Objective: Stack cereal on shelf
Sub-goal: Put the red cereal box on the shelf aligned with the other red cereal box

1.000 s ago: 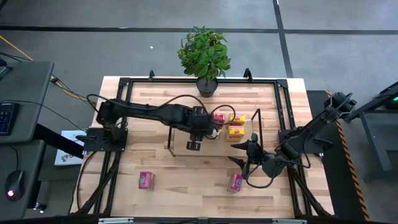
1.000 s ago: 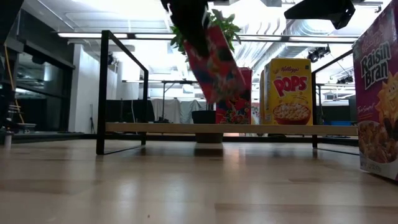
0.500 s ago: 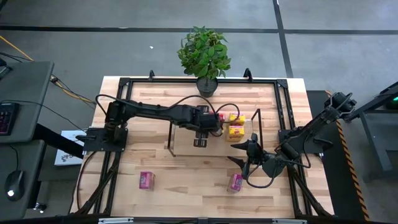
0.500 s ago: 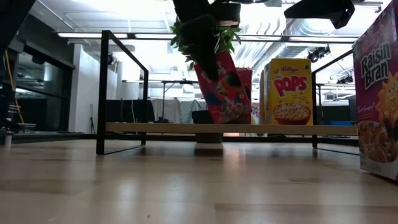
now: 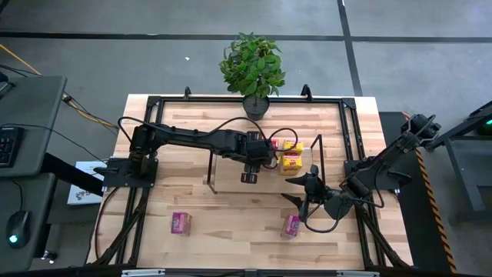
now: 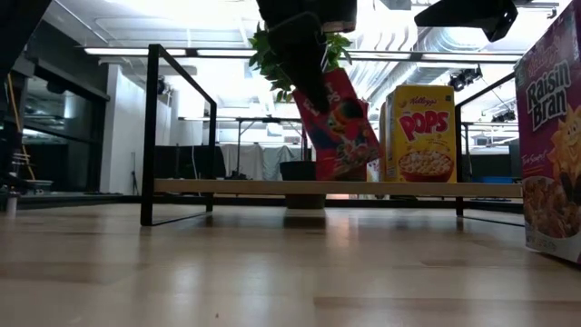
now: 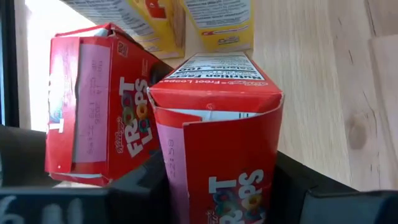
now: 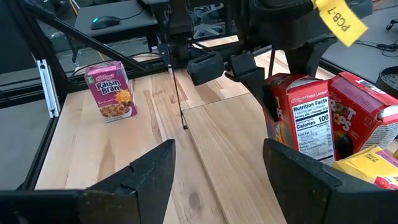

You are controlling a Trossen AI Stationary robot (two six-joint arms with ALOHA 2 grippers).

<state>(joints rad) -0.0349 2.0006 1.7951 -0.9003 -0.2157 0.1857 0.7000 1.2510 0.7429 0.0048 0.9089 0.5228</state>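
Observation:
My left gripper (image 5: pixel 258 151) hangs over the shelf (image 5: pixel 229 175), shut on a red cereal box (image 6: pixel 338 127) that leans over. Close beside it a second red box (image 7: pixel 99 127) stands on the shelf board (image 6: pixel 227 186). Two yellow boxes (image 5: pixel 290 146) (image 5: pixel 290 162) also stand on the shelf; one shows in the low view (image 6: pixel 422 136). Two pink boxes (image 5: pixel 181 222) (image 5: pixel 292 224) stand on the table near its near edge. My right gripper (image 5: pixel 306 190) waits open, at the shelf's near right corner. My left gripper pinches the red box between its two fingers (image 7: pixel 140 186), one on each side of its upper end (image 6: pixel 309 64). It comes from above, slanting down. The box tilts below the fingers. Its lower end (image 6: pixel 349 173) is at the shelf board; whether it touches, I cannot tell.
A potted plant (image 5: pixel 254 65) stands at the table's far edge, behind the shelf. Black upright frames (image 5: pixel 211 165) (image 5: pixel 315 158) close the shelf's ends. Bare wood lies between the two pink boxes. One pink box (image 8: pixel 112 90) shows in the right wrist view.
My left gripper has moved right along the shelf, toward the standing red box, and down. The held red box has come down with it, its lower end sinking to the shelf board, and still leans over.

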